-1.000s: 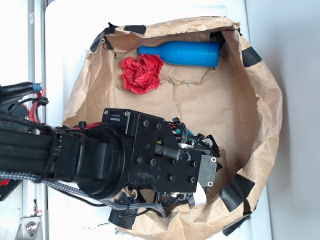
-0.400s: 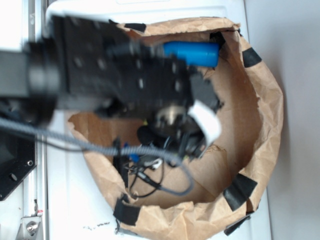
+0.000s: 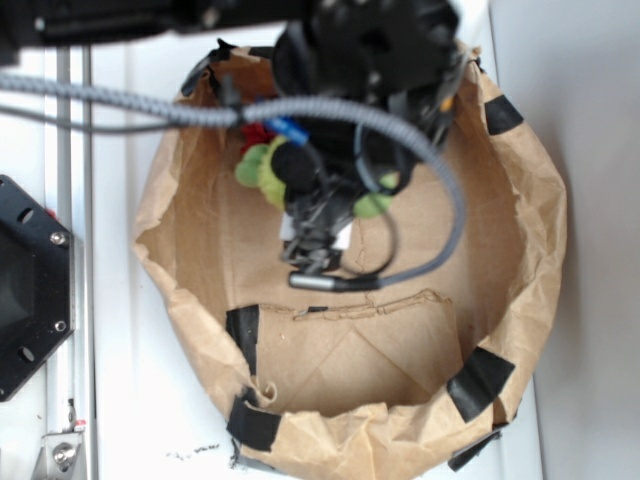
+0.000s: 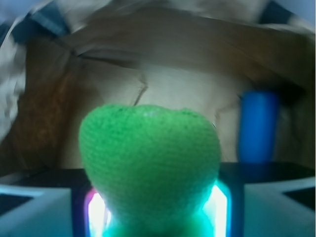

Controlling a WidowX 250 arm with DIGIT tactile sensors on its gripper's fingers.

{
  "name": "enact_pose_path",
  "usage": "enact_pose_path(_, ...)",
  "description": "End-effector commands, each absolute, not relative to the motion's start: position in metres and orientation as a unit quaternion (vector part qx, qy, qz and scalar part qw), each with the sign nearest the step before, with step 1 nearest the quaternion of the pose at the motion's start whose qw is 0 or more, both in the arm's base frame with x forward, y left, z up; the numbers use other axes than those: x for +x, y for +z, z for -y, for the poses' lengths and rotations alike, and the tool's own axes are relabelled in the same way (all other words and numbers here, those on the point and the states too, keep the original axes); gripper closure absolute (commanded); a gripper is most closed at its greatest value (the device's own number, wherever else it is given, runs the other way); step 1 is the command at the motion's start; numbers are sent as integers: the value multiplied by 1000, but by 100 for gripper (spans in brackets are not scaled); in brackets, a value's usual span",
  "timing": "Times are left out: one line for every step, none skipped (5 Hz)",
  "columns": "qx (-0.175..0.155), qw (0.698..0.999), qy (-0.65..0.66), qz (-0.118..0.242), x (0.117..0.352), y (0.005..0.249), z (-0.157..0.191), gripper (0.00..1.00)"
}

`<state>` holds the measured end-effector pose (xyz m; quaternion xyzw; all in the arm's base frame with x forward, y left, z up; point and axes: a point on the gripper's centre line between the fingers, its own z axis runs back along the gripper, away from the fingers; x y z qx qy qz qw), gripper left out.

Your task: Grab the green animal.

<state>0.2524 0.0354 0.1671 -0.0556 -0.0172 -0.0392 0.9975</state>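
The jaws (image 4: pixel 153 217) stand closed on the green animal (image 4: pixel 149 163), which fills the gap between the two pale pads at the bottom of the wrist view; its fuzzy rounded head bulges up and forward out of the grip, lit from below by a glow at the pads. So the toy lies not off to any side but right between the jaws, its long axis running out along the line of the jaws toward the camera's far field. In the exterior view the arm reaches in from the top over the brown paper bag (image 3: pixel 520 300), and bits of lime green (image 3: pixel 260 170) show under the black wrist and its cables, seemingly lifted off the bag's floor, though the wiring hides most of it. A scrap of the red fabric flower (image 3: pixel 257 133) peeks out just behind the green. The blue bottle (image 4: pixel 257 126) lies well beyond the toy against the bag's far wall. The grasp looks made; what remains, in my judgement, is a straight lift clear of the bag's rim without snagging the taped paper edge.
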Motion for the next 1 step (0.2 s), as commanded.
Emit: enact_pose_path(-21,984,175,19,249,199,-17,100)
